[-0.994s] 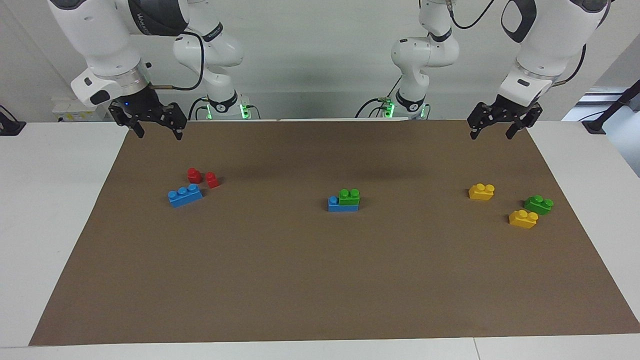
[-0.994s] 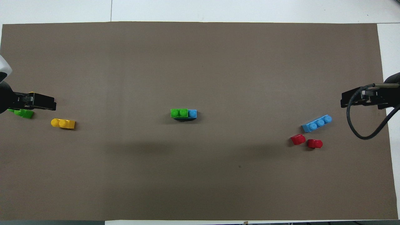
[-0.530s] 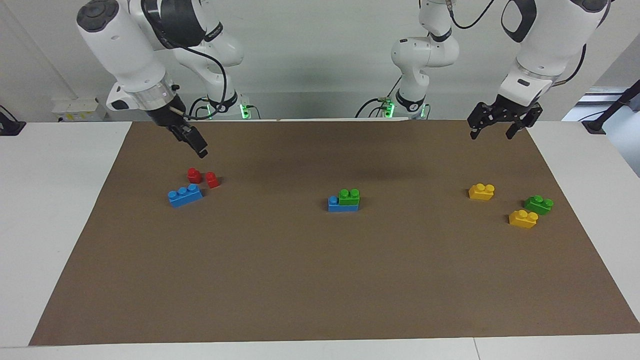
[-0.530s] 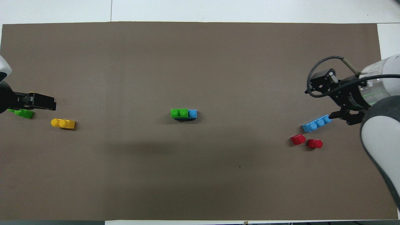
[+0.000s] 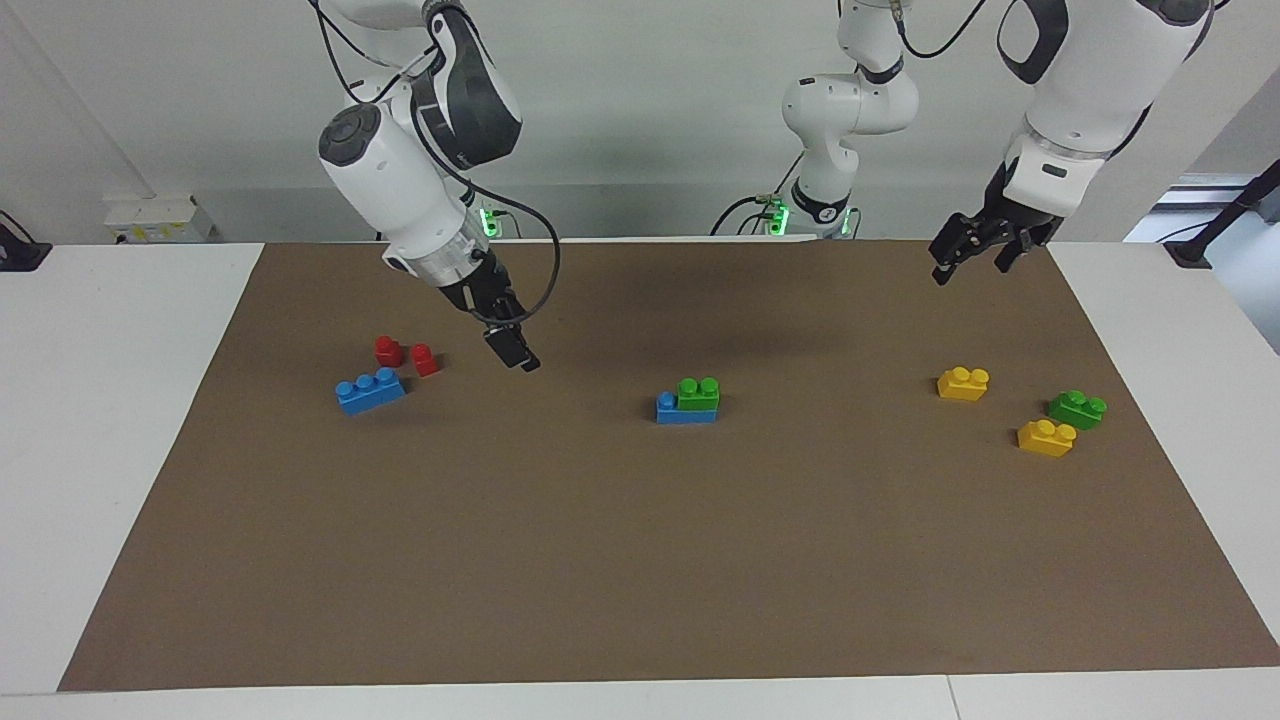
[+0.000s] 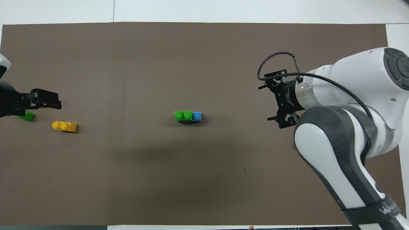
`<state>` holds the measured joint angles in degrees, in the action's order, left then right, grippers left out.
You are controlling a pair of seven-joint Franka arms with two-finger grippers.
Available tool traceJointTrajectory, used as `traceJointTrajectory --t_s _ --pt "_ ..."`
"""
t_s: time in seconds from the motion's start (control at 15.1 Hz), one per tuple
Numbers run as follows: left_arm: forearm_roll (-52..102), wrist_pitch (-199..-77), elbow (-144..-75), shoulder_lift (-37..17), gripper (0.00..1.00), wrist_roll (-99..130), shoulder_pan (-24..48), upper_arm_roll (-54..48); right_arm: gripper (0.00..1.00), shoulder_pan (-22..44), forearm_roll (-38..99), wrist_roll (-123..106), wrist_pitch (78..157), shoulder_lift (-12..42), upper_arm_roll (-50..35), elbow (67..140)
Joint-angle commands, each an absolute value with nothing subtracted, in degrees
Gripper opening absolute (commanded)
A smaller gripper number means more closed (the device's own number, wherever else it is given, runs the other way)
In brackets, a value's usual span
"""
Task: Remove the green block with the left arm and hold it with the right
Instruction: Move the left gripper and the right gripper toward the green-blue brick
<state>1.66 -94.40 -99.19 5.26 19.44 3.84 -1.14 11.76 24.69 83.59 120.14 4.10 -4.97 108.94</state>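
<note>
Your right end effector (image 5: 513, 350) has swung toward the green block (image 5: 698, 393); its opening is wide. Left end effector (image 5: 975, 252) waits, spread wide.

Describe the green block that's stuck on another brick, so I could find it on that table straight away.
Look at the middle of the brown mat, well apart from the bricks near either end. A green block sits there on top of a longer blue brick, leaving one blue stud uncovered. The other green brick lies flat on the mat beside two yellow ones, stacked on nothing.
</note>
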Motion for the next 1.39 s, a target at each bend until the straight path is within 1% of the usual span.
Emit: traceJointTrajectory --t_s 0.0,0.07,0.27,0.46,0.6,0.73,0.86,0.99,1.13,1.33 --pt "2.64 -94.04 -99.49 5.62 1.00 32.99 6.67 -1.14 0.99 13.61 29.43 85.87 123.40 5.97 -4.75 110.13" --pt "2.64 -94.74 -100.62 6.06 1.00 38.70 7.90 -1.14 0.98 14.15 31.79 86.48 124.01 7.11 -4.75 110.13" --pt "2.64 -99.38 -104.93 7.38 1.00 60.22 12.64 -1.14 0.96 18.10 33.84 89.82 129.80 9.75 -4.83 111.79" --pt "2.64 -103.61 -109.06 8.17 1.00 76.76 16.86 -1.14 0.97 21.00 35.24 89.82 134.01 14.57 -4.83 111.80" --pt "2.64 -106.77 -111.34 8.09 1.00 88.62 19.85 -1.14 0.97 24.59 35.77 89.91 140.59 18.18 -4.83 111.80" --pt "2.64 -109.94 -113.54 8.00 1.00 98.74 22.05 -1.14 0.97 26.44 38.40 89.82 144.30 20.47 -4.75 111.71" --pt "2.64 -112.05 -114.69 7.12 1.00 104.30 24.34 -1.05 0.97 27.07 38.67 89.82 145.02 21.62 -4.83 111.53" --pt "2.55 -114.60 -115.75 5.63 1.00 109.66 26.79 -1.05 0.97 28.29 38.67 89.82 147.47 23.02 -4.83 111.62" --pt "2.46 -117.06 -116.36 4.14 1.00 113.71 28.38 -1.05 0.97 29.09 38.76 89.82 149.67 24.25 -4.83 111.53" --pt "2.11 -120.57 -116.72 2.03 1.00 118.55 30.49 -1.05 0.96 29.79 38.76 89.82 150.91 25.13 -4.83 111.53"
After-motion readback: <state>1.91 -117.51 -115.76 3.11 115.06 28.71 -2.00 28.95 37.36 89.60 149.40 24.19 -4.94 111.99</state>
